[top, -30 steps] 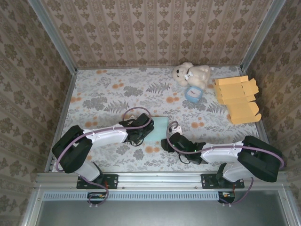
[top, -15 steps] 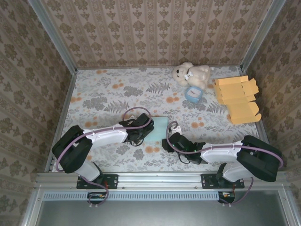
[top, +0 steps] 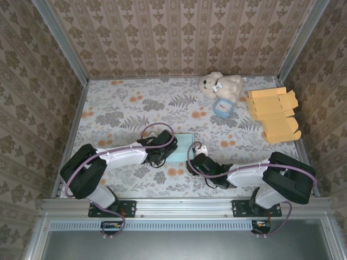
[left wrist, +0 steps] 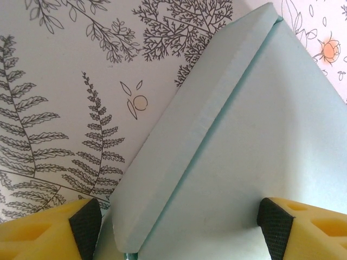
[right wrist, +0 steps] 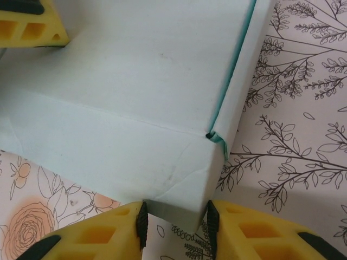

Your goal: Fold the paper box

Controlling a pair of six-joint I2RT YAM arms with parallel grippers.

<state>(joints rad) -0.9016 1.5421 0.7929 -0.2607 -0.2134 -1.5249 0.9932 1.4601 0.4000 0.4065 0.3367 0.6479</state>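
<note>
Lying flat on the bench (top: 119,108) between the two arms, the paper box (top: 183,144) runs its longer side away from the bases, and both end effectors meet it from its near end. The right end effector (right wrist: 174,216) is closed on the box's near right corner, which sits pinched between the yellow fingers, so the box stretches ahead and to the left of it. The left end effector (left wrist: 179,222) stands open, one finger over the bench and the other over the pale panel, straddling a folded side flap that runs diagonally away. The coming fold likely turns on that pinched corner, with the left arm free to press the flap.
</note>
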